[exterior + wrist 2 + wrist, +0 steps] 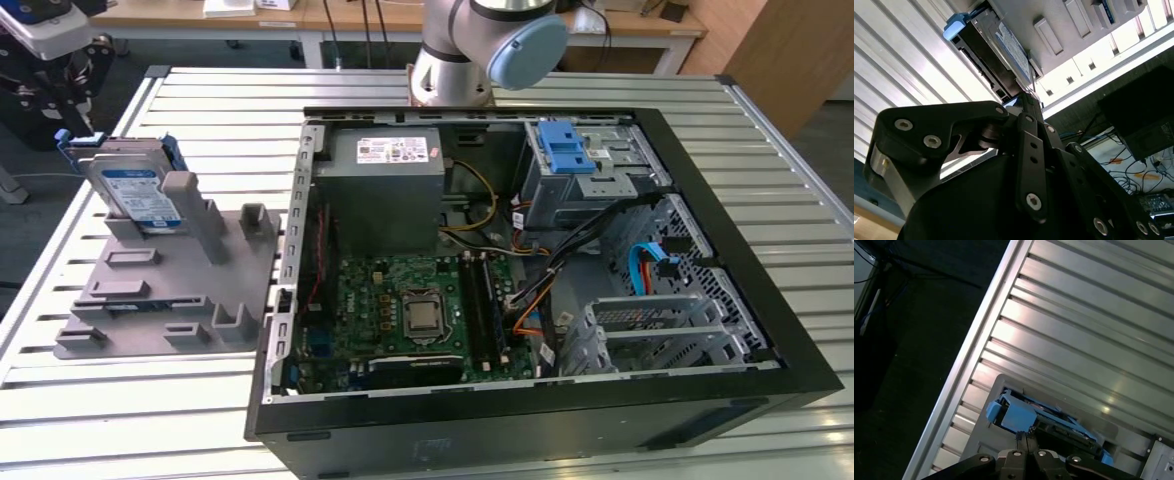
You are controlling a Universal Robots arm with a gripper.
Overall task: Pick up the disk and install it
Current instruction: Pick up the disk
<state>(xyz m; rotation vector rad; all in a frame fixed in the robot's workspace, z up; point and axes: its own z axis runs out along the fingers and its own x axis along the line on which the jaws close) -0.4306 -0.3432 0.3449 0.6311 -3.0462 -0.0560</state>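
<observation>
Disk (134, 190) stands on edge in the grey holder (160, 290) on the slatted table (107, 420), at the exterior view's left of the open computer case (534, 250); I see its blue bracket framing the label. The arm's base (467, 50) rises behind the case.

In the second wrist view I see the gripper (1027, 97) with its fingers pressed together and nothing between them, tips near the disk (999, 47), which sits in the holder (1064, 25).

In the first wrist view the gripper (1026, 436) shows closed tips just beside the blue bracket end of the disk (1019, 415); I cannot tell whether they touch it, and the table slats (1079, 315) lie beyond
</observation>
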